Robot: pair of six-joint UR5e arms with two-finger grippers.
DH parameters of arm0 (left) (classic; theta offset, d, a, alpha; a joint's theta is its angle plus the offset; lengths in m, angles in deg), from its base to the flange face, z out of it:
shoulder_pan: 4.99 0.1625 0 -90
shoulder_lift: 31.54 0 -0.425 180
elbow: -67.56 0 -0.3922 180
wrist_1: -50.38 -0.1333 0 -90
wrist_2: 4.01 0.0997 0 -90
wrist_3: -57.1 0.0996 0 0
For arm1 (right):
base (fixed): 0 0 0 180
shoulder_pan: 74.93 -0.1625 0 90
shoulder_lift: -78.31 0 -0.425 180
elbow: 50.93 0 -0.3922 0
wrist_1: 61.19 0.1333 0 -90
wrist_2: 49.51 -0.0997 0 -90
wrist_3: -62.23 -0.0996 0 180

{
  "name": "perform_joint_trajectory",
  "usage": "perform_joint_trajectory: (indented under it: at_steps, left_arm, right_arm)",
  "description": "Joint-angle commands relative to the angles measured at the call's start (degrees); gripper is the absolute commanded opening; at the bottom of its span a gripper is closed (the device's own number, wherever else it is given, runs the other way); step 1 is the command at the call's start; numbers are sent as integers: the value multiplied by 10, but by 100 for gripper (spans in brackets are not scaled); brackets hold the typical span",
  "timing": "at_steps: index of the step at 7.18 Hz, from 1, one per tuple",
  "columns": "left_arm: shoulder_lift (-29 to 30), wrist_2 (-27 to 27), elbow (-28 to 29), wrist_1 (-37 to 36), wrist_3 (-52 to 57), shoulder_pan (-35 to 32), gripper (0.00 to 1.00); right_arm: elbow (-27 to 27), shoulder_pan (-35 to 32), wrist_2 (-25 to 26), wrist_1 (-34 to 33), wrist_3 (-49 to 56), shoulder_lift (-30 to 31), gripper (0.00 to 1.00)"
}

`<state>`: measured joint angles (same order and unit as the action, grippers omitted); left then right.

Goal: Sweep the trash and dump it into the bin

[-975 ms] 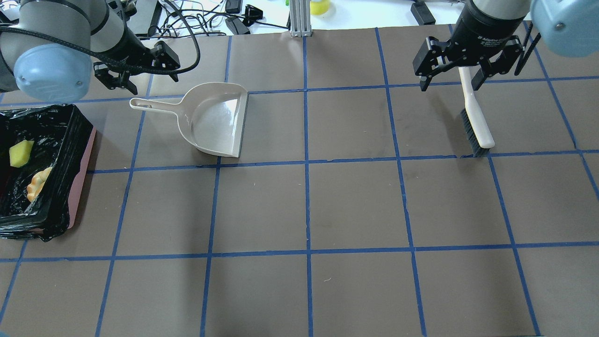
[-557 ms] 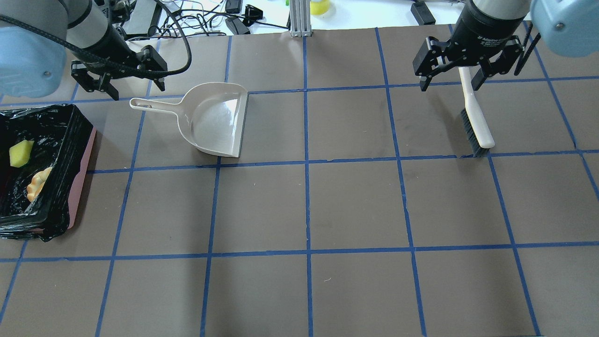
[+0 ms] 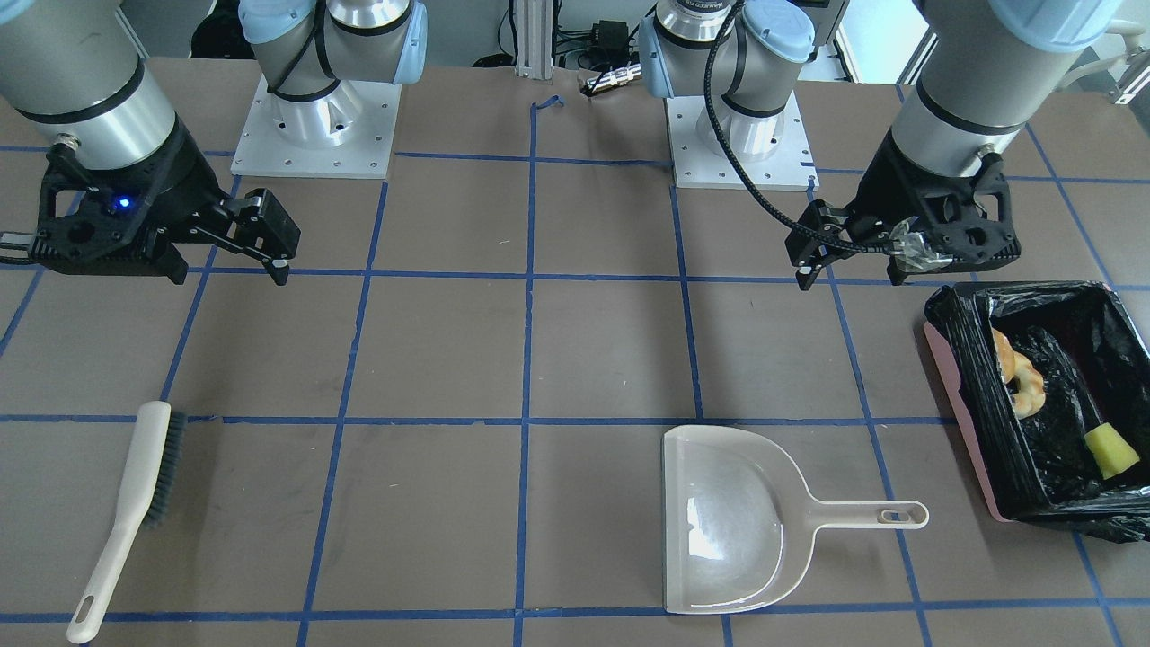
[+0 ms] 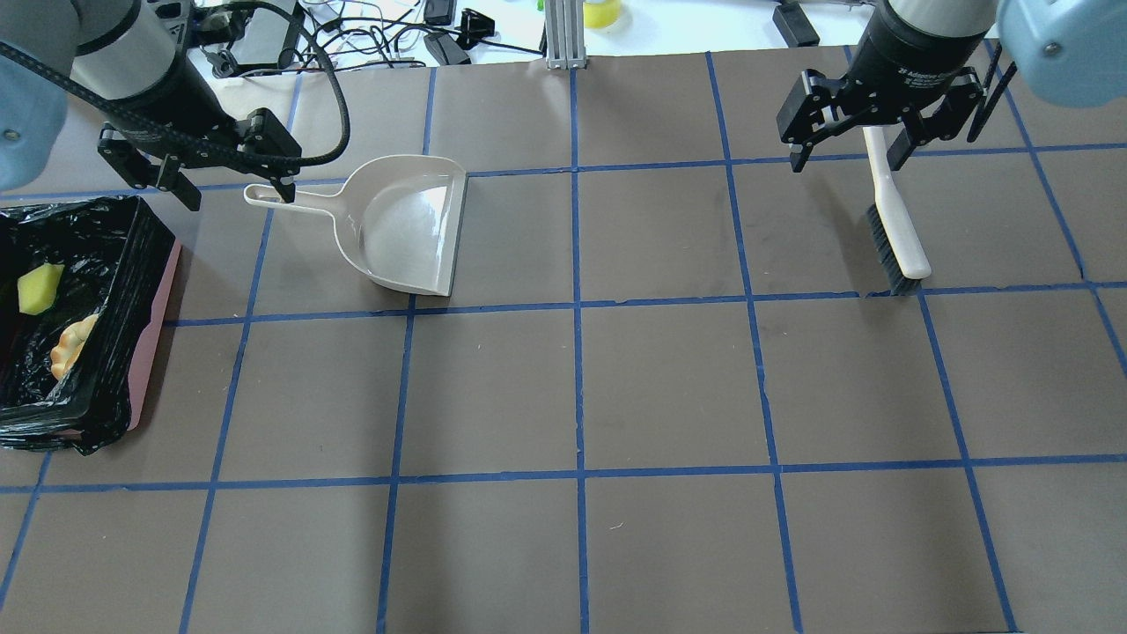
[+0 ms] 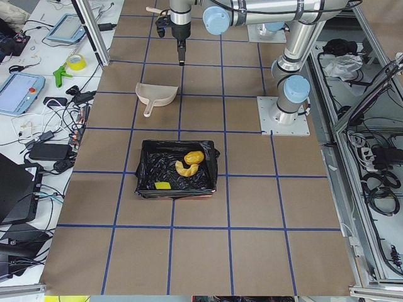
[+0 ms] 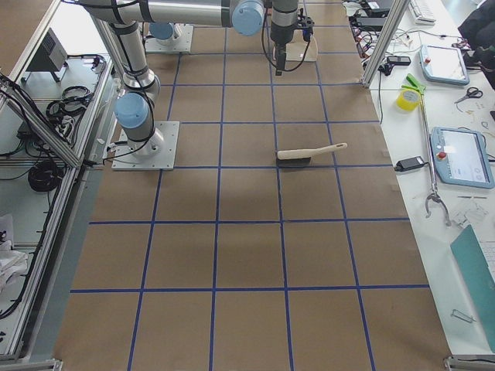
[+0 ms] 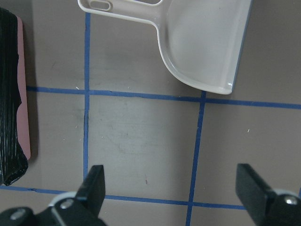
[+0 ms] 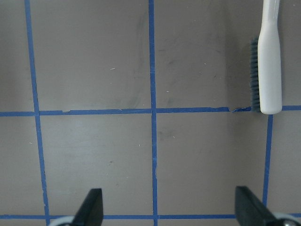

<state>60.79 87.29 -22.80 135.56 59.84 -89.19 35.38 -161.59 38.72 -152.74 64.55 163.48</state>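
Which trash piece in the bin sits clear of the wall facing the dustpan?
The yellow sponge block; the orange pieces lie against that bin wall.

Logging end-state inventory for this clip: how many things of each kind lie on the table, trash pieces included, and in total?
Beige plastic dustpan: 1
Cream-handled brush with dark bristles: 1
Pink-sided bin lined with a black plastic bag: 1
Trash pieces in the bin: 3 (glossy orange lump, pale yellow curved piece, yellow sponge block)
Total: 6
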Motion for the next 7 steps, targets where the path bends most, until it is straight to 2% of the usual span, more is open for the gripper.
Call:
perform_joint_trajectory:
  at_steps: [1, 7]
  left_arm:
    - [3, -7, -3, -23, 1, -40, 100]
    - [-7, -6, -28, -19, 3, -55, 100]
  right_arm:
    - [0, 0, 0, 0, 0, 1, 100]
    - [1, 0, 1, 2, 1, 1, 100]
